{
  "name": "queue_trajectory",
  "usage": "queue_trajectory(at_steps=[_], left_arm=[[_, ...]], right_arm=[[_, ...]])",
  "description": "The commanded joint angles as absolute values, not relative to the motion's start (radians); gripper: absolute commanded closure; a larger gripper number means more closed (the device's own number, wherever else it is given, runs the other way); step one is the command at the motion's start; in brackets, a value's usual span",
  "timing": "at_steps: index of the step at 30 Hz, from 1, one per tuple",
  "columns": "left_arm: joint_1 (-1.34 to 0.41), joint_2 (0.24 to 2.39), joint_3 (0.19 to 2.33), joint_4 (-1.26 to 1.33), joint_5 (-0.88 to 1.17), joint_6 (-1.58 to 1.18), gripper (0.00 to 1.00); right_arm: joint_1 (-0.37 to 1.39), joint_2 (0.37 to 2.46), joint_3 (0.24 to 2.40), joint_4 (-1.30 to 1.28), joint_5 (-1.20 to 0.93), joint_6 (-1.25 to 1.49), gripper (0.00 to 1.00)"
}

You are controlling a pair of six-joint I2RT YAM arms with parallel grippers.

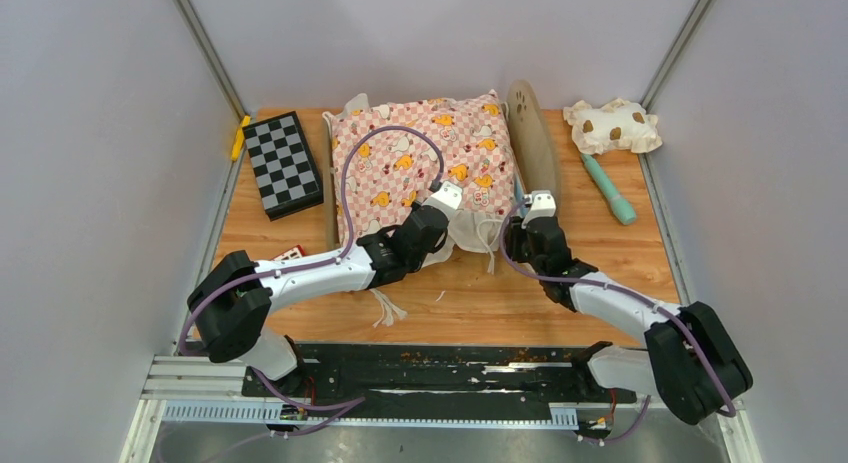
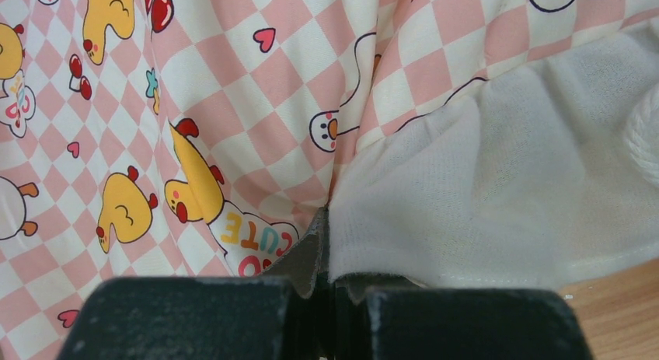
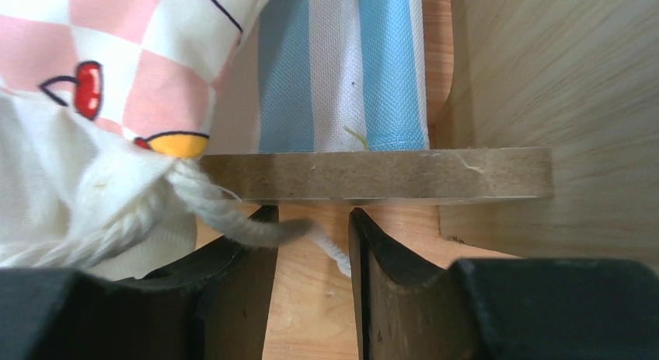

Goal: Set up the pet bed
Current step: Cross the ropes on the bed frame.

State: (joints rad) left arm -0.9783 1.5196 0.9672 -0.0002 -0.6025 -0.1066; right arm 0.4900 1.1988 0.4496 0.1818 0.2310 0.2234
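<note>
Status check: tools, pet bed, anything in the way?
Left tool shut on cushion hem. Right tool open at pet bed near rail. Cushion tie cord lies between its jaws.

The pet bed (image 3: 373, 176), light wood with blue-and-white striped fabric, lies just ahead of the right gripper (image 3: 313, 216), headboard standing to its right.

Pet bed (image 3: 373, 173) — matt wood, woven cloth; cushion (image 2: 233, 103) — soft cloth.
</note>
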Motion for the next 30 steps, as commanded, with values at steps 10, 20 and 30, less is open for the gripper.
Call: queue_trajectory(at_steps=[10,20,30], left_arm=[[-0.972,1.505,0.95,0.013,-0.607,-0.117,1.0],[-0.972,1.484,0.949,0.01,-0.613,-0.098,1.0],[-0.972,1.462,0.96,0.005,-0.6,-0.092,1.0]], right_arm=[[0.491,1.237,0.509,0.223,0.246,0.223,0.88],[0.491,1.057,0.629,-0.013,0.31,0.168,1.0],[0.491,1.059,0.831,-0.103,0.367,-0.024,1.0]])
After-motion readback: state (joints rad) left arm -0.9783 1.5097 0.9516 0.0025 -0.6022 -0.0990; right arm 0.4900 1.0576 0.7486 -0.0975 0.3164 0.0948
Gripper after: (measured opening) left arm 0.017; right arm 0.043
